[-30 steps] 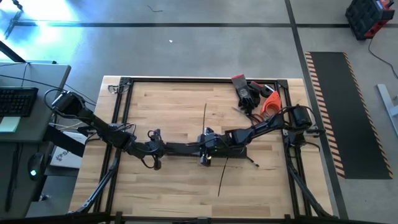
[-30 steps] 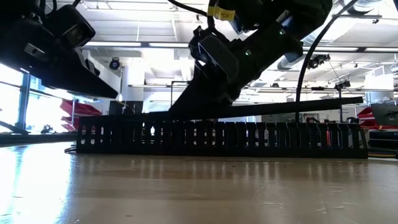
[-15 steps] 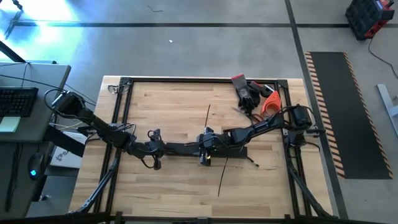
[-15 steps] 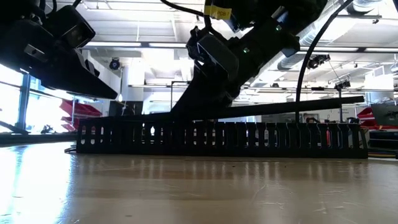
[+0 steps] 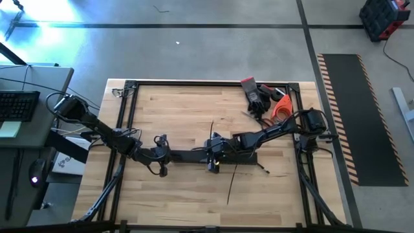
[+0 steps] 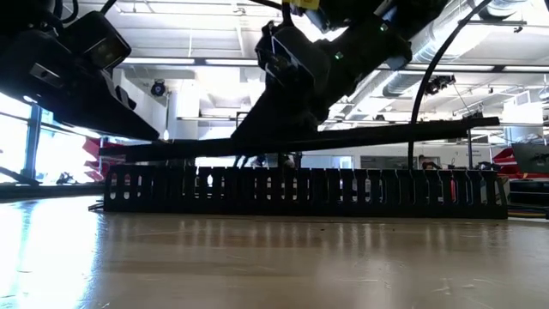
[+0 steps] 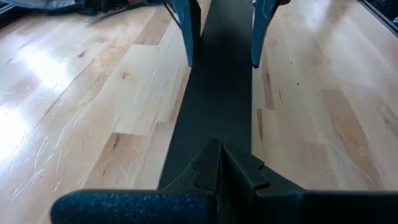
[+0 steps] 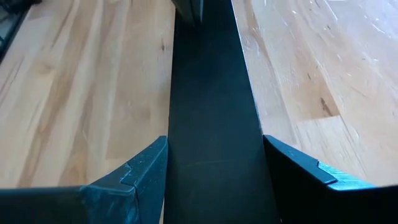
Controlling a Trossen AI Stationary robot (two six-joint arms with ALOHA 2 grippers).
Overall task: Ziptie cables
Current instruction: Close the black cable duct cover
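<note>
Wooden tabletop (image 6: 257, 266) fills the foreground of the low view. On it lies the perforated bar (image 6: 300, 193), set lengthwise across the picture. Just above the bar hangs the flat black strip (image 6: 386, 135), which a second ago sloped down with its left end touching the bar's top. That end has now come up, so the strip is almost level and clear of the bar along its whole length. The left gripper (image 7: 219, 163) is shut just above one end of the strip. Farther along, the right gripper (image 8: 214, 146) straddles it, its two fingers set partly apart and pressed against the strip's two long edges. The cables (image 5: 231, 184) show only from above, as a thin dark line on the wood. They cross the bar at the right gripper, and the longer part runs toward the near edge of the table. The shorter far part has swung a little since the earlier pictures. Behind everything is a bright hall with ceiling lights. Judging by this, the right arm is only handling the strip; the wires are not gathered, and I cannot make out any tie.
</note>
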